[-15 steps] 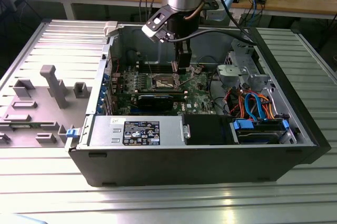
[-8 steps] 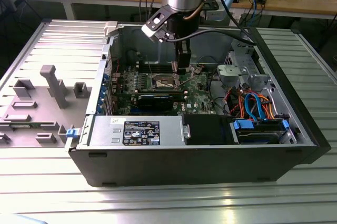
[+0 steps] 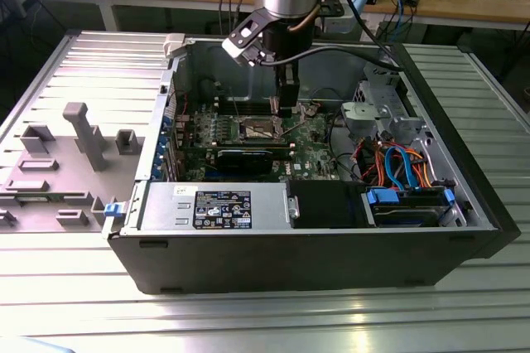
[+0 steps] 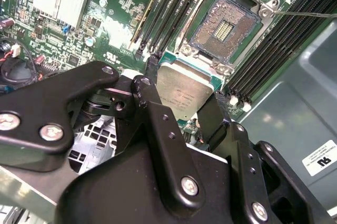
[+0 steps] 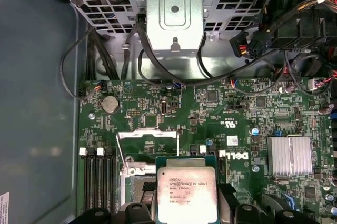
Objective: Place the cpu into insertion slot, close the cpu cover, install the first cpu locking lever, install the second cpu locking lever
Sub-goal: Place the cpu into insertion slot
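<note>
Exterior view: got gripper [image 3: 286,108] low inside pc case [image 3: 331,262], just beside insertion slot [image 3: 255,129], on the exterior view's right of it.
Second wrist view: clamped on cpu [image 4: 181,84] with 2 fingers [image 4: 213,116], holding it near insertion slot [image 4: 224,24], not in it; leaving contacts exposed.
First wrist view: seeing cpu [image 5: 187,195] gripped by opposite edges, cpu cover [image 5: 146,134] swung up off the slot.

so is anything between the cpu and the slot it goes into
nothing visible does: the claw holds the cpu near the insertion slot, whose pin field lies bare and uncovered in the second wrist view.
</note>
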Robot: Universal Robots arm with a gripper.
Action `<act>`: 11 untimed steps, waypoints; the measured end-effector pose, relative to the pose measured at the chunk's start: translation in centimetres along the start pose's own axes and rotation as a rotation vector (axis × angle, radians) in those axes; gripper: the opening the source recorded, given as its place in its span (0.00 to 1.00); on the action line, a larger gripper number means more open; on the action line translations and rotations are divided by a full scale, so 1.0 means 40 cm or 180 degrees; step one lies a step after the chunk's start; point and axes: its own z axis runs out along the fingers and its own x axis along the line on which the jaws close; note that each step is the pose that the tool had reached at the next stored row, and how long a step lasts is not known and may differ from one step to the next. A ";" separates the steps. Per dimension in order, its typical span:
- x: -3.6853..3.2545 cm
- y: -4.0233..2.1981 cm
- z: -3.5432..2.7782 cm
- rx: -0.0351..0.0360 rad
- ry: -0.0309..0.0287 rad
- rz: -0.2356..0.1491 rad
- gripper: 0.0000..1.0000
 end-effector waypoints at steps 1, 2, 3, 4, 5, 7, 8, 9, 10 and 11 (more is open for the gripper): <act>0.000 0.000 0.000 0.0000 0.0000 0.0009 0.55; 0.000 0.000 0.000 0.0000 0.0000 0.0009 0.55; 0.000 0.000 0.000 0.0000 0.0000 0.0009 0.55; 0.000 0.000 0.000 0.0000 0.0000 0.0009 0.55; 0.000 0.000 0.000 0.0000 0.0001 0.0009 0.55; 0.000 0.000 0.001 0.0000 0.0000 0.0009 0.55; 0.000 0.000 0.001 0.0000 0.0001 0.0009 0.55; 0.000 0.000 0.001 0.0000 0.0000 0.0009 0.55; 0.000 -0.001 0.001 0.0000 0.0000 0.0010 0.55; 0.000 -0.002 0.001 0.0000 0.0000 0.0010 0.55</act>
